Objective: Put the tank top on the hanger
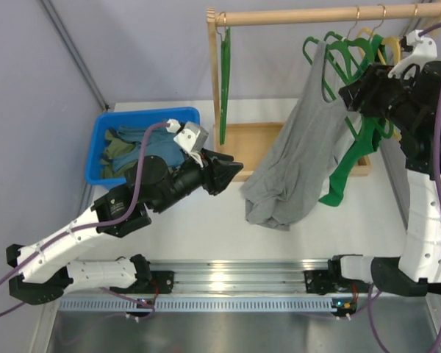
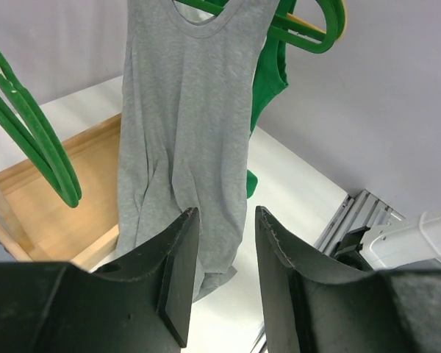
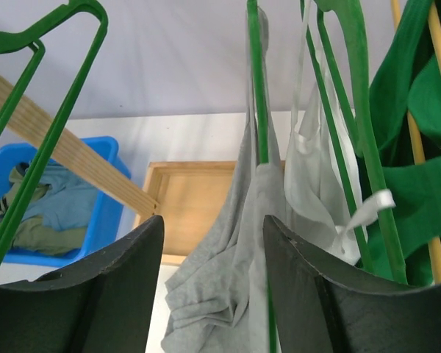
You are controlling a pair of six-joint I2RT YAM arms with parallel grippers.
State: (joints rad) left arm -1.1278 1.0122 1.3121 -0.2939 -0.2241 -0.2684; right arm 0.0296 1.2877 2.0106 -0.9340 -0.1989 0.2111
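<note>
- Tank top (image 1: 294, 147): it hangs in a long grey drape from the right half of the rail (image 1: 316, 15), and its hem is bunched low at the worktop (image 1: 206, 220). The left wrist view shows the neckline looped over a green bar. You cannot tell whether both straps are seated.
- Handling: treat the jersey as light, limp and stretchy. It should fold and slide off a smooth bar, so take it at a strap or the neckline seam, not mid-body, where a pinch would only gather cloth.
- Hanger (image 3: 256, 88): a thin green bar running down through the grey fabric. It is likely to swing if pushed.
- Left fingers (image 2: 180, 272): spread apart and holding nothing, aimed at the lower body of the tank top from the worktop side.
- Right fingers (image 3: 125, 294): parted wide and raised among the hung items. The bar and grey cloth show in the gap, but nothing is clamped.
- Obstacles: a white top (image 3: 309, 176) and a green garment (image 1: 345, 173) hang just beside the tank top. Thick green hangers (image 2: 29, 132) dangle over the wooden tray (image 2: 59, 206).
- Blue bin (image 1: 147, 115): it holds other clothes and sits well apart on the left.
</note>
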